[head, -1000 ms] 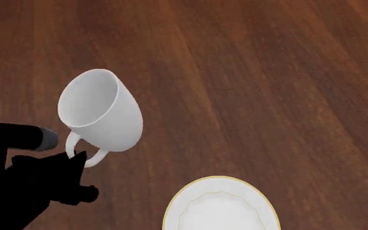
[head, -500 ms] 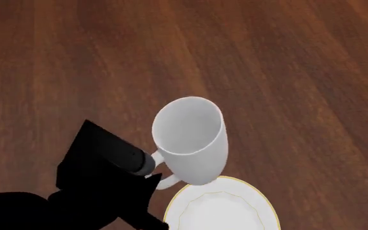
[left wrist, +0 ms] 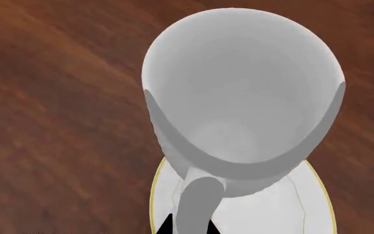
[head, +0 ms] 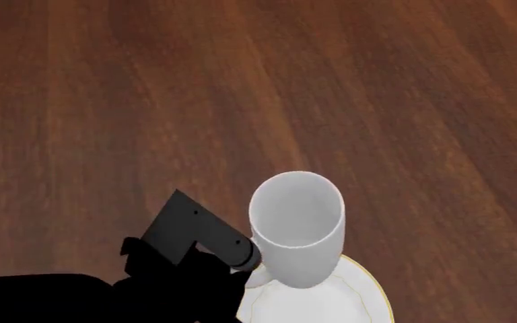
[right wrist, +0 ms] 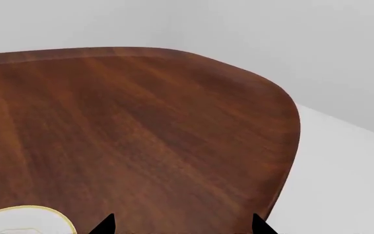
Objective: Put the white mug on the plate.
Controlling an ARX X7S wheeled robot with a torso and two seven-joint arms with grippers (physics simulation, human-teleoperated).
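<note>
The white mug (head: 296,232) hangs upright over the far part of the plate (head: 371,296), a round white plate with a thin gold rim at the head view's lower edge. My left gripper (head: 240,266) is shut on the mug's loop handle, coming in from the left. In the left wrist view the mug (left wrist: 239,87) fills the frame, its handle (left wrist: 196,204) pinched between the two black fingertips, with the plate (left wrist: 167,195) beneath. My right gripper (right wrist: 181,229) is open and empty over bare wood, with the plate's edge (right wrist: 25,217) beside it.
The dark wooden table (head: 330,87) stretches far and to both sides in the head view. In the right wrist view its rounded edge (right wrist: 288,146) drops off to a pale floor.
My left gripper has carried the mug to the right and nearer, from the bare wood at the left to a spot over the plate's far part.
</note>
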